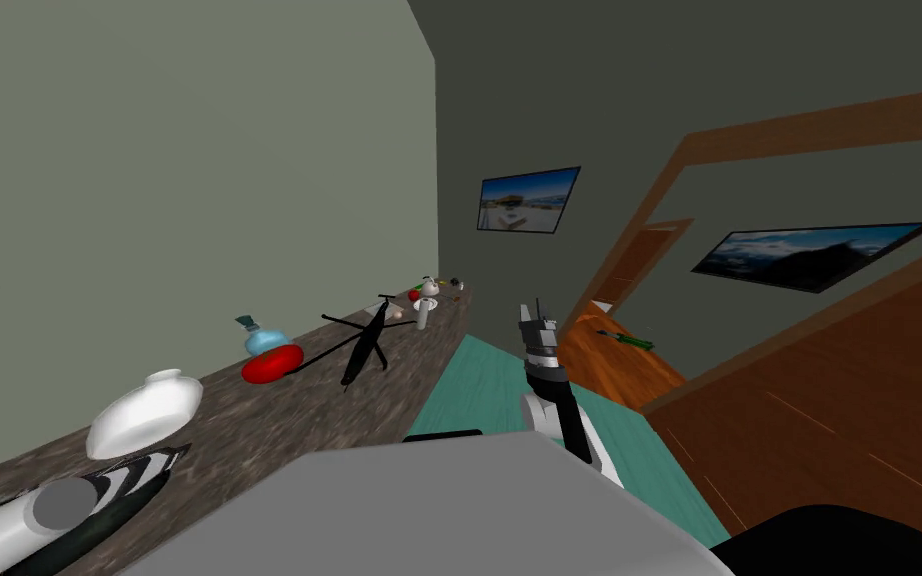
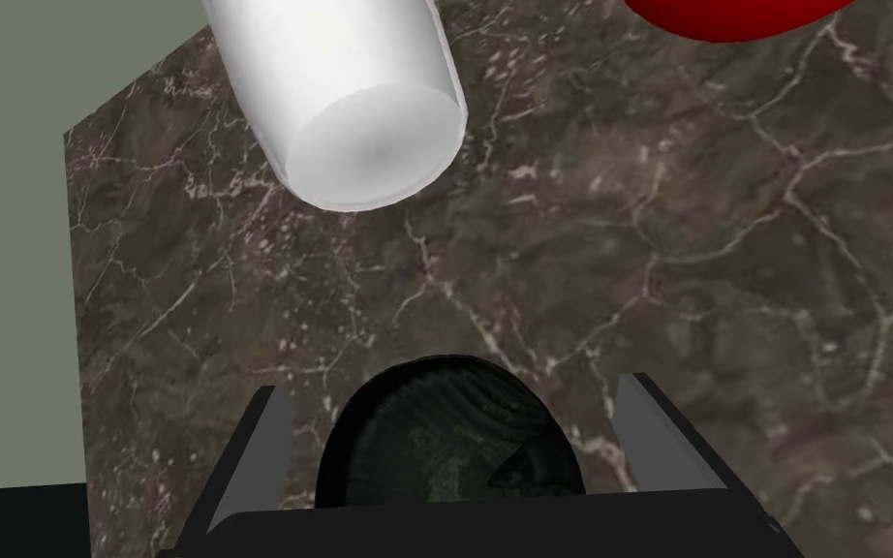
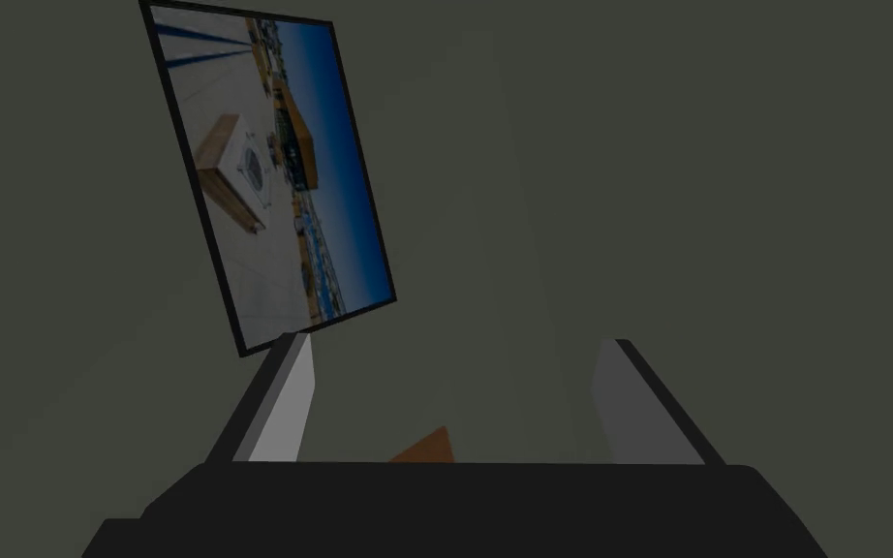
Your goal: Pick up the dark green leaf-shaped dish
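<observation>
The dark green leaf-shaped dish (image 2: 435,441) lies flat on the brown marbled counter (image 2: 629,271), ribbed and nearly black. My left gripper (image 2: 451,386) is open and straddles it. One finger stands on each side of the dish with a small gap, and its near part is hidden by the gripper body. In the head view my left forearm (image 1: 9,530) reaches over the counter's near end. My right gripper (image 1: 537,318) is open and raised over the teal floor, away from the counter.
Just beyond the dish stands a white vessel (image 2: 357,107), also on the counter (image 1: 146,410). Farther along are a red dish (image 1: 271,366), a blue bottle (image 1: 264,340), a black thin-legged object (image 1: 364,345) and small items. The counter's end edge (image 2: 76,291) lies close beside the dish.
</observation>
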